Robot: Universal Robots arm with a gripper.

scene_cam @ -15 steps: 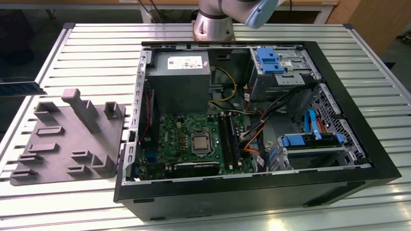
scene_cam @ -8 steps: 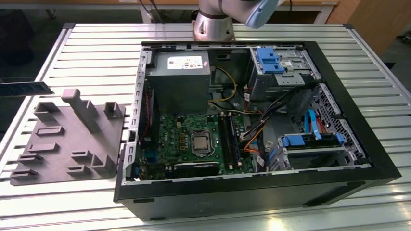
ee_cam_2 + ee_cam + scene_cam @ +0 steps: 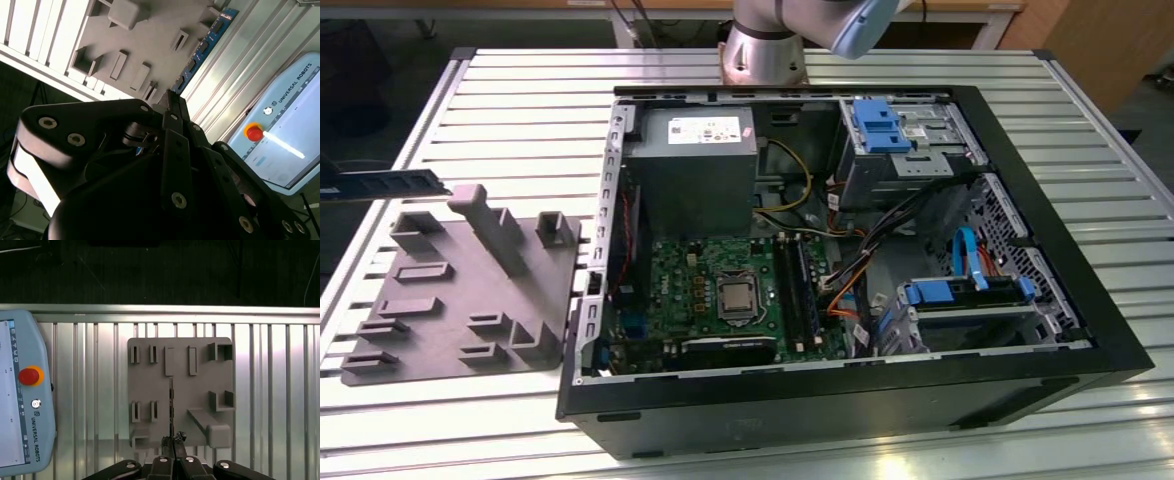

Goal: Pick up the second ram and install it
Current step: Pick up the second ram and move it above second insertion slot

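My claw (image 3: 173,441) clamped on ram (image 3: 171,400), over tray (image 3: 200,387) | I judge it light, stiff, fragile | best pinched by flat faces

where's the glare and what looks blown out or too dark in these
Exterior view: glare patches on the table slats beside the computer case. Second wrist view: slats blown out white, the tool gripping the second ram reads dark. First wrist view: even light on the grey tray, black beyond the table edge.

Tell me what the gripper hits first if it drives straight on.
Likely the grey tray: the gripper, shut on the second ram, points at it, so the ram's free end would touch first. Depth unclear.
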